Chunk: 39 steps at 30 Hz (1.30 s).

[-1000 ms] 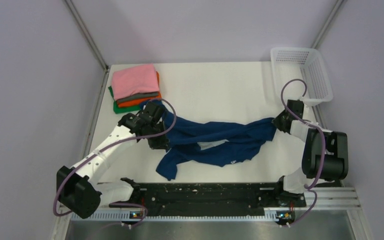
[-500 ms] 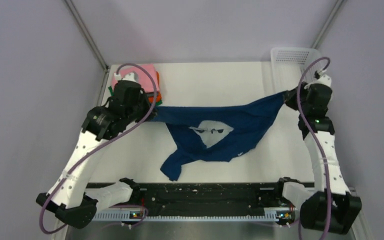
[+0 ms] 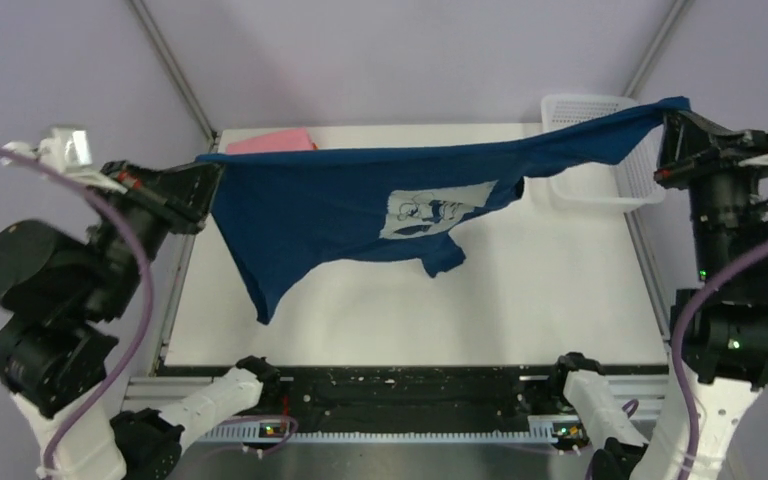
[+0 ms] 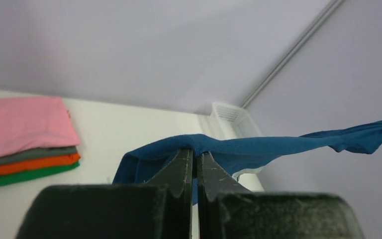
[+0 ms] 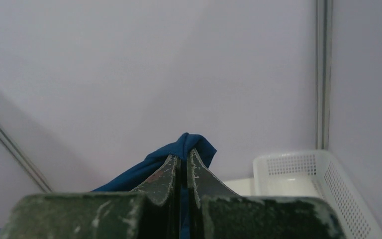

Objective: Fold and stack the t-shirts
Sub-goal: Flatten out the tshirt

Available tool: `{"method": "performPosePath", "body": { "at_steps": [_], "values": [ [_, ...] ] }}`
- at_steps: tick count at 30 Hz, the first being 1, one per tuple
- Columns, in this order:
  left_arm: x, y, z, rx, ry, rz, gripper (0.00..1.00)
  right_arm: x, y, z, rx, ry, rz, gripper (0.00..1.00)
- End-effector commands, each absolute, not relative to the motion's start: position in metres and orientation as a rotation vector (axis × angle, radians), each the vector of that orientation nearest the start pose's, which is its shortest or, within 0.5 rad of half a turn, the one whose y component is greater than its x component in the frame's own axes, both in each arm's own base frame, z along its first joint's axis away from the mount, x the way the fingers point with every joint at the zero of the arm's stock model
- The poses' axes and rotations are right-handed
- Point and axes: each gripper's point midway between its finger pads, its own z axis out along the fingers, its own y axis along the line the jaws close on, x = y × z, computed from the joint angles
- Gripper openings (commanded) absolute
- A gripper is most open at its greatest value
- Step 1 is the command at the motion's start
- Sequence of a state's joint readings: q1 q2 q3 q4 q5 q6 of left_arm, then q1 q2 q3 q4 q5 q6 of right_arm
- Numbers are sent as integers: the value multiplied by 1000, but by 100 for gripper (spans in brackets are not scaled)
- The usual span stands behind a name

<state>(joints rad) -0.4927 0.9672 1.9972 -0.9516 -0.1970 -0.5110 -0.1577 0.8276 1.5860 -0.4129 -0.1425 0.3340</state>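
- The navy blue cloth t-shirt (image 3: 360, 205) with a pale cartoon print hangs stretched above the white table (image 3: 520, 290).
- The left gripper (image 3: 210, 183) and the right gripper (image 3: 666, 124) each pinch one end.
- The pink-topped folded stack (image 4: 27, 149) lies at the far left.

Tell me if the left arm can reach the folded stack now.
Probably not: the left gripper is shut on the navy t-shirt, stretched across to the right gripper. The folded stack lies nearby.

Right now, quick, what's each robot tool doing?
Left tool: closed, holding one end of the navy blue t-shirt.
Right tool: closed, holding the t-shirt's other end.
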Motion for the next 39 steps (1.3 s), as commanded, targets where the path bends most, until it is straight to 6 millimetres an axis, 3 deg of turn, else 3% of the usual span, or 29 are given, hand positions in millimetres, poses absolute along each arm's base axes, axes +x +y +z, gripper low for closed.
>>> {"method": "performPosePath", "body": {
  "at_steps": [1, 4, 9, 13, 16, 19, 22, 25, 27, 29, 30, 31, 32, 33, 36, 39],
  "values": [
    [133, -74, 607, -66, 1279, -771, 0, 175, 0, 612, 147, 1084, 147, 0],
    [114, -80, 610, 0, 1237, -837, 0, 151, 2, 635, 118, 1015, 121, 0],
    [109, -87, 608, 22, 1248, -886, 0, 128, 0, 657, 110, 942, 72, 0],
    [127, -82, 604, -55, 1272, -841, 0, 142, -6, 656, 117, 953, 49, 0],
    [168, -80, 581, -182, 1367, -755, 0, 174, -12, 639, 127, 1017, 42, 0],
    [224, -84, 530, -357, 1521, -641, 0, 225, -20, 597, 147, 1121, 48, 0],
    [283, -93, 457, -463, 1735, -450, 0, 283, -26, 546, 180, 1228, 81, 0],
    [339, -107, 371, -517, 2011, -365, 0, 346, -25, 475, 213, 1331, 181, 0],
    [379, -107, 320, -550, 2136, -354, 1, 388, -17, 416, 243, 1413, 301, 0],
    [416, -100, 273, -587, 2217, -280, 15, 425, -5, 358, 225, 1526, 364, 0],
    [432, -97, 257, -592, 2245, -244, 33, 442, 0, 330, 212, 1584, 341, 0],
    [444, -94, 238, -599, 2291, -205, 56, 456, 0, 304, 216, 1654, 293, 9],
    [457, -90, 216, -614, 2359, -164, 76, 468, 3, 285, 189, 1727, 257, 26],
    [458, -92, 210, -615, 2429, -164, 94, 477, 4, 273, 177, 1783, 218, 43],
    [461, -99, 220, -577, 2470, -167, 99, 489, -3, 257, 191, 1864, 118, 83],
    [448, -103, 221, -545, 2459, -220, 99, 477, -4, 259, 210, 1873, 93, 93]
  ]
}}
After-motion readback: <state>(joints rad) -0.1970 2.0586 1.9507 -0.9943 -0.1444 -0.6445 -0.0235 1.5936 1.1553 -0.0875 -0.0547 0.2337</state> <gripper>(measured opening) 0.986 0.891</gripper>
